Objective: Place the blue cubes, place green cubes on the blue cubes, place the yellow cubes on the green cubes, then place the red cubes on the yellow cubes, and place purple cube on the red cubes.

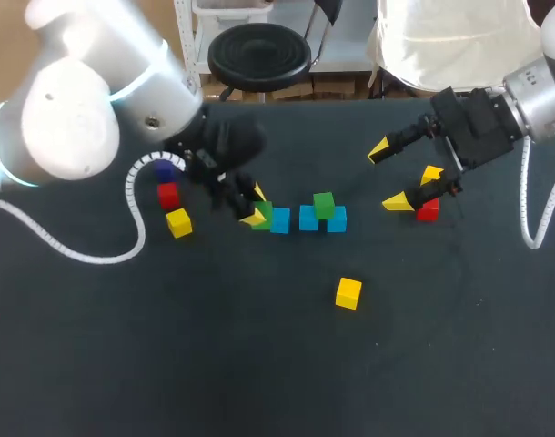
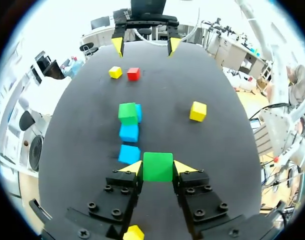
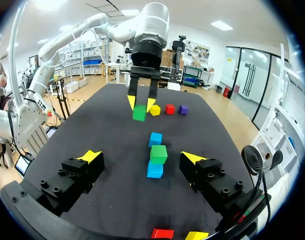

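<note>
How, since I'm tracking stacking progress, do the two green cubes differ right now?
The held green cube is gripped between the left gripper's fingers; the placed green cube is touched by no gripper. The placed green cube rests on top of the blue cubes; the held green cube is beside the row's end blue cube, not on top of any. Both are the same green, shape and apparent size.

A dark matte table fills the frame from the bottom to near its top, evenly lit, perhaps cloth-covered.
</note>
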Action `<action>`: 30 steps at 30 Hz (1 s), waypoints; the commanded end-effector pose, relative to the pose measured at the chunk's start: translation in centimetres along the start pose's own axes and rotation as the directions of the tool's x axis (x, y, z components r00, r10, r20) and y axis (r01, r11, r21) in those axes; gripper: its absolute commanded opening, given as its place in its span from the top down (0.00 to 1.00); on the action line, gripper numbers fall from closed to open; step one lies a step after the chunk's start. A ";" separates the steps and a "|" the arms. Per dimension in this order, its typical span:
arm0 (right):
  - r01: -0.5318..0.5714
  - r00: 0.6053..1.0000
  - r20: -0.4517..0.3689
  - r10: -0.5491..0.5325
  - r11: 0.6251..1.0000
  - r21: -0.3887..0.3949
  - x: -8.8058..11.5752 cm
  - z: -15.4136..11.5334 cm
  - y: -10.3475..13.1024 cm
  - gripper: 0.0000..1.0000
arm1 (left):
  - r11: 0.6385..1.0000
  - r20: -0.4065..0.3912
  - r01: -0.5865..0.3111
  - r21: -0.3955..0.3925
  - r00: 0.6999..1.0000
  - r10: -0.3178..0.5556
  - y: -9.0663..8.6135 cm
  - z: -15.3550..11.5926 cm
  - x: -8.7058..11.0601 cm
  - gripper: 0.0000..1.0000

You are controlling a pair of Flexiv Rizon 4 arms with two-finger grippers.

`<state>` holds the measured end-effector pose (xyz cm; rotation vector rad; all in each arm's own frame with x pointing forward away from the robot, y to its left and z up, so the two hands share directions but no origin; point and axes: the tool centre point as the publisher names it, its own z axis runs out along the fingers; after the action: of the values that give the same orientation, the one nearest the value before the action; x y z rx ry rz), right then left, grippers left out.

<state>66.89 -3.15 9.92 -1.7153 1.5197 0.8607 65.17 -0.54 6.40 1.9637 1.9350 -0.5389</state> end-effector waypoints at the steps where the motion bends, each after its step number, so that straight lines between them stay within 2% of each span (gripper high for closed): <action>1: 0.000 1.000 -0.001 0.000 1.000 0.001 0.0 0.0 0.1 0.00 | 1.000 -0.029 0.020 -0.019 0.999 -0.020 0.2 0.3 -1.4 1.00; 5: 0.000 1.000 -0.001 0.000 1.000 0.001 0.0 0.0 0.1 0.00 | 0.999 -0.019 0.038 -0.038 0.999 -0.039 0.5 0.5 -2.2 1.00; 9: 0.000 1.000 -0.001 0.000 1.000 0.001 0.0 0.0 0.1 0.00 | 0.995 -0.038 0.042 -0.095 0.998 -0.046 0.1 0.3 -2.5 1.00; 28: 0.000 1.000 -0.001 0.000 1.000 0.001 0.0 0.0 0.1 0.00 | 0.995 -0.038 0.042 -0.095 0.998 -0.046 0.1 0.3 -2.5 1.00; 29: 0.000 1.000 -0.001 0.000 1.000 0.001 0.0 0.0 0.1 0.00 | 0.992 -0.043 0.051 -0.118 0.997 -0.057 0.6 0.6 -2.9 1.00; 30: 0.000 1.000 -0.001 0.000 1.000 0.001 0.0 0.0 0.1 0.00 | 0.991 -0.014 0.052 -0.123 0.998 -0.054 0.8 0.6 -3.1 1.00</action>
<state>66.89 -3.16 9.92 -1.7151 1.5198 0.8605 65.78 -3.02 7.54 1.8718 1.9953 -0.4057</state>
